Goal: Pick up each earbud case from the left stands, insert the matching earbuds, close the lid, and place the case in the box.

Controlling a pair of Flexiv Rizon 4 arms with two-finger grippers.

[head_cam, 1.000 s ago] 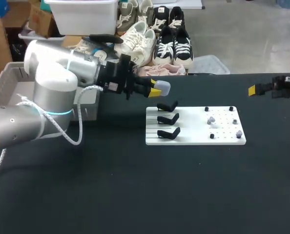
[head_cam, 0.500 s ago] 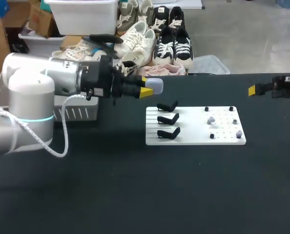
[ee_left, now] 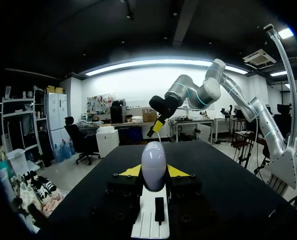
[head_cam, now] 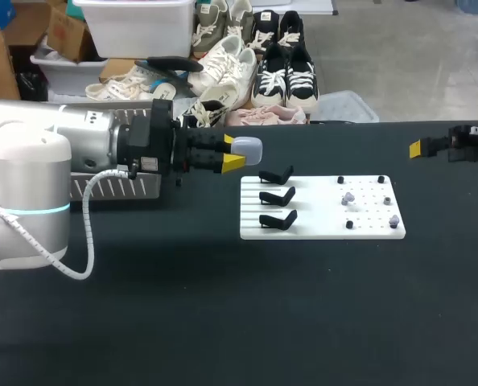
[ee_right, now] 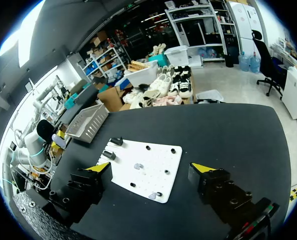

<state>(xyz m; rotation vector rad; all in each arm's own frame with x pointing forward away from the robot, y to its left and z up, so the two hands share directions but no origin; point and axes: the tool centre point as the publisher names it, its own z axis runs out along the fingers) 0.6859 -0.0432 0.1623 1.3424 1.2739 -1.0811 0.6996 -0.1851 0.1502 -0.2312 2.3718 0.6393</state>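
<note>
My left gripper (head_cam: 232,154) is shut on a pale lilac earbud case (head_cam: 246,148), held in the air just left of the white board (head_cam: 322,227). In the left wrist view the case (ee_left: 153,167) stands upright between the yellow tips, above the board's end (ee_left: 147,225). Three black stands (head_cam: 276,197) line the board's left part, with nothing on them. Small lilac earbuds (head_cam: 348,197) sit among black pegs on its right part. My right gripper (head_cam: 416,148) hangs open at the far right, away from the board; its own view shows wide-apart fingers over the board (ee_right: 161,155).
A grey slatted basket (head_cam: 118,186) stands at the table's back left, partly behind my left arm; it also shows as the basket (ee_right: 86,121) in the right wrist view. Dark tabletop stretches in front of the board.
My left arm has drawn back to the left with the case still in its grip. The right arm has not moved.
</note>
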